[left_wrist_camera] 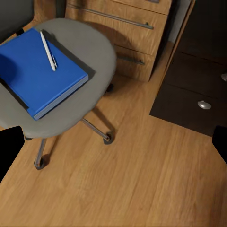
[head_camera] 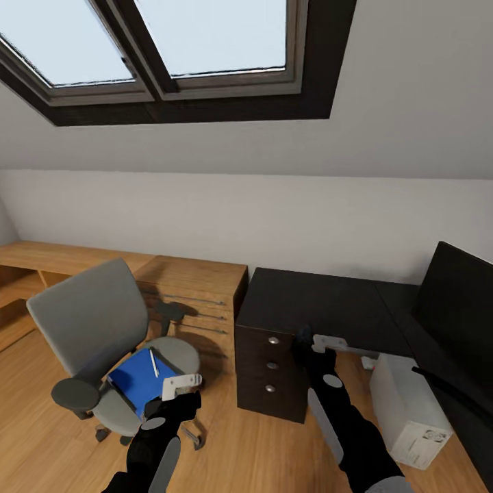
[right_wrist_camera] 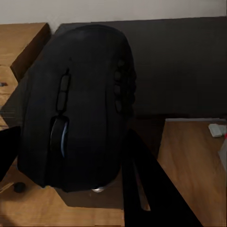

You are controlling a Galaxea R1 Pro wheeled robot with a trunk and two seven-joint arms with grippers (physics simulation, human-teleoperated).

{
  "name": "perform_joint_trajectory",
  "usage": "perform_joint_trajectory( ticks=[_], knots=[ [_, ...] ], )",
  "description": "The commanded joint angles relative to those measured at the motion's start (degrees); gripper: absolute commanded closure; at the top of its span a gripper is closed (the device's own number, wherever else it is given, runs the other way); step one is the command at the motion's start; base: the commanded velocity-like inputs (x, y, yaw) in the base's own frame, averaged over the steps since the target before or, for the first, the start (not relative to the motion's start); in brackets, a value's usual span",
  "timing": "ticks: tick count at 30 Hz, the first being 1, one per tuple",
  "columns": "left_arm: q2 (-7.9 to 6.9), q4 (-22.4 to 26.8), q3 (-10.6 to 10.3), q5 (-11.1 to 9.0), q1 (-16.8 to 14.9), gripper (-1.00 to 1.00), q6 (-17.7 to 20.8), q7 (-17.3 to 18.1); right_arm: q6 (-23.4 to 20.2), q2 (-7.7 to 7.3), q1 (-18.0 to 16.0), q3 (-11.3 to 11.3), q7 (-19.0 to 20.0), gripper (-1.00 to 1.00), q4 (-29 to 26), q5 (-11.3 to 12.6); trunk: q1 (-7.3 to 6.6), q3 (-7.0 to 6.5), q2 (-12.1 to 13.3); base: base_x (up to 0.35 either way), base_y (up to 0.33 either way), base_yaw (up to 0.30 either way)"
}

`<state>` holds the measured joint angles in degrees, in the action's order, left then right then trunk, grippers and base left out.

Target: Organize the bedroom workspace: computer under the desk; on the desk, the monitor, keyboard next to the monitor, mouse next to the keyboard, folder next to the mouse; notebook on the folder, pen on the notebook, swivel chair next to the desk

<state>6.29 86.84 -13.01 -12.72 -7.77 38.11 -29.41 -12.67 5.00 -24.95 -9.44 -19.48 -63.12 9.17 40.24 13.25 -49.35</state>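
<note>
Near the head view's lower centre, the right gripper pinches the mouse above the desk; left gripper seems open near the folder.

attic home office: skylight, black desk, swivel chair, wood floor.

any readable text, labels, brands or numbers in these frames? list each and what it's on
None can be read.
computer: a small dark label mark low on its white side panel, too small and blurred to read.
mouse, held in the right gripper: no lettering visible.
folder and pen on the swivel chair: no markings.
</note>
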Motion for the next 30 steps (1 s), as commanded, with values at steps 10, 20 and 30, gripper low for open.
perform_joint_trajectory(
  ticks=[10,20,30],
  knots=[
    [0.13,0.1,-0.1,-0.6,-0.1,-1.0,0.2,-0.6,3.0,1.37,-7.1,-0.6,8.5,1.0,15.2,6.0,-2.16,-1.72,4.0,0.327,0.0,0.0],
    [0.13,-0.2,-0.2,-0.7,-0.1,-1.0,0.2,-0.5,8.9,1.75,-7.1,-2.5,8.5,1.0,16.8,3.8,-4.35,-3.51,8.0,0.327,0.0,0.0],
    [0.15,-0.3,-0.2,-0.7,-0.1,-1.0,0.2,-0.5,12.5,1.88,-7.1,-2.9,8.6,1.0,20.0,3.6,-4.57,-3.69,8.4,0.215,0.0,0.144]
  ],
)
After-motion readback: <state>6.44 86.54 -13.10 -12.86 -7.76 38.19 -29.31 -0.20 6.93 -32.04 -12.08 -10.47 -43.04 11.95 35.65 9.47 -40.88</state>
